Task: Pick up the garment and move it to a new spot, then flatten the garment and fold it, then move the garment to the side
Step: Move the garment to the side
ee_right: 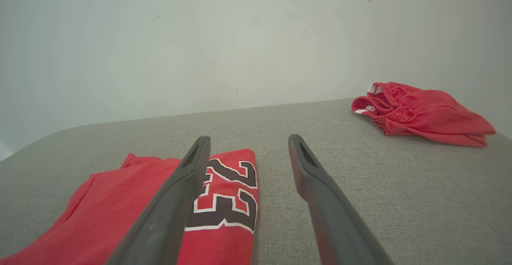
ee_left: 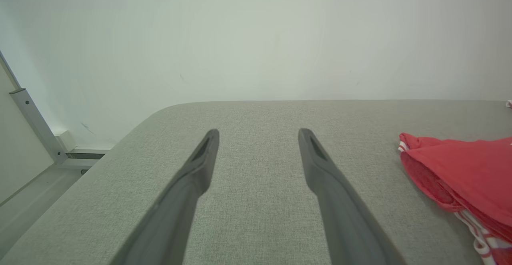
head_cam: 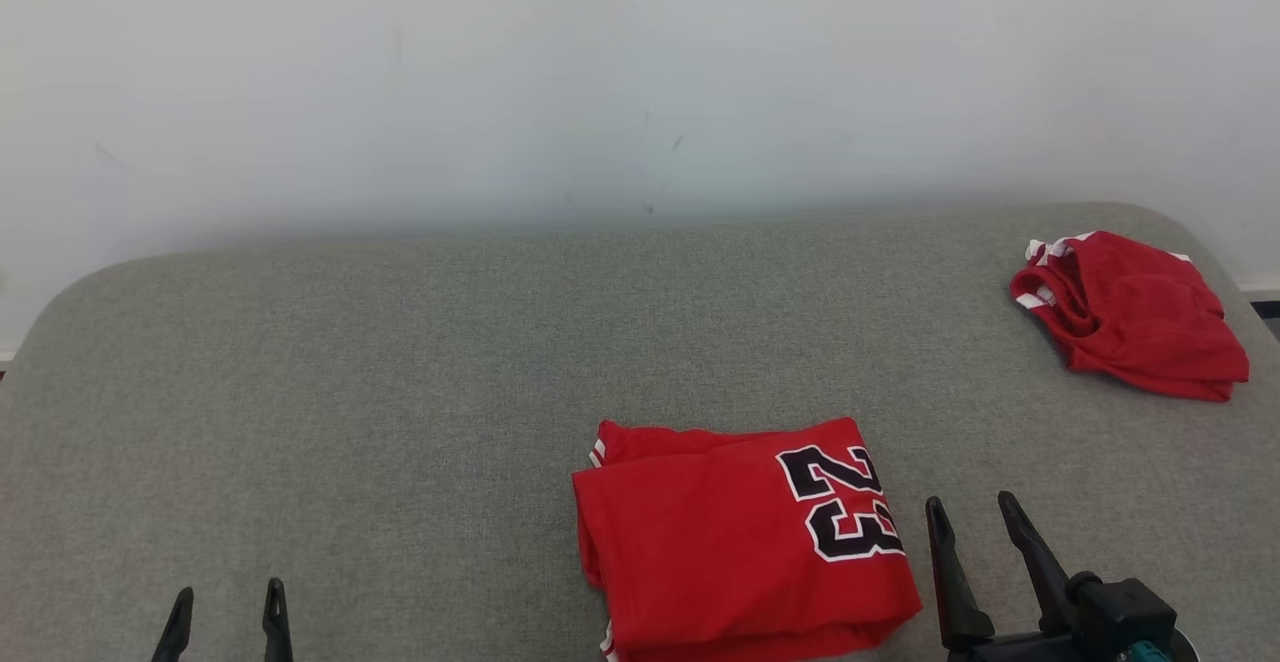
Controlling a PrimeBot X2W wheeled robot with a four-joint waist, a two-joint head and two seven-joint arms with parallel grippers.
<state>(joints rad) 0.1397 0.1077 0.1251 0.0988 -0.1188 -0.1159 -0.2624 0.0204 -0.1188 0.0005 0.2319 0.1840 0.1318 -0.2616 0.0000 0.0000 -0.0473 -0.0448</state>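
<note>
A red garment [head_cam: 740, 542] with a black "23" lies folded into a rough rectangle on the grey table [head_cam: 400, 392], near the front edge, slightly right of centre. My right gripper [head_cam: 972, 510] stands open just right of it, fingers apart and empty. In the right wrist view the garment [ee_right: 224, 201] lies under and left of the right gripper [ee_right: 248, 143]. My left gripper [head_cam: 225, 594] is open at the lower left, well away from the garment. From the left wrist, the left gripper [ee_left: 259, 133] hovers over bare table, with the garment's edge [ee_left: 468, 177] at the right.
A second red piece of clothing [head_cam: 1130, 312] lies bunched at the table's far right corner, also in the right wrist view [ee_right: 420, 113]. A pale wall [head_cam: 640, 82] rises behind the table. The table's left edge drops to the floor beside a metal rail [ee_left: 36, 125].
</note>
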